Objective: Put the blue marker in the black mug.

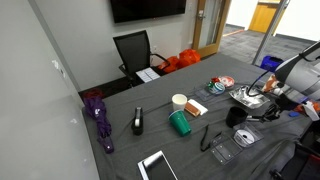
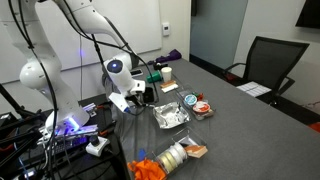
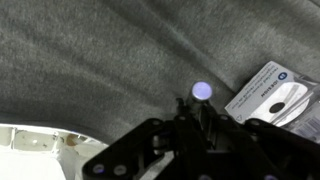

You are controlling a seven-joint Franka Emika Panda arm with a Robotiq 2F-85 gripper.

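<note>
In the wrist view my gripper (image 3: 200,110) is shut on the blue marker (image 3: 201,92). The marker's pale blue end pokes out between the fingers, above the grey tablecloth. In an exterior view my gripper (image 1: 265,118) hangs low over the table's right part, just past the black mug (image 1: 237,116), a small dark cylinder standing on the cloth. The mug does not show in the wrist view. In the other exterior view my gripper (image 2: 136,96) is near the table's edge, and I cannot make out the marker there.
A disc sleeve (image 3: 270,95) lies just right of the marker tip. A green cup (image 1: 180,123), a white paper cup (image 1: 179,101), a foil tray (image 1: 245,96), a disc case (image 1: 246,138), a tablet (image 1: 157,165) and a purple umbrella (image 1: 98,118) lie on the table.
</note>
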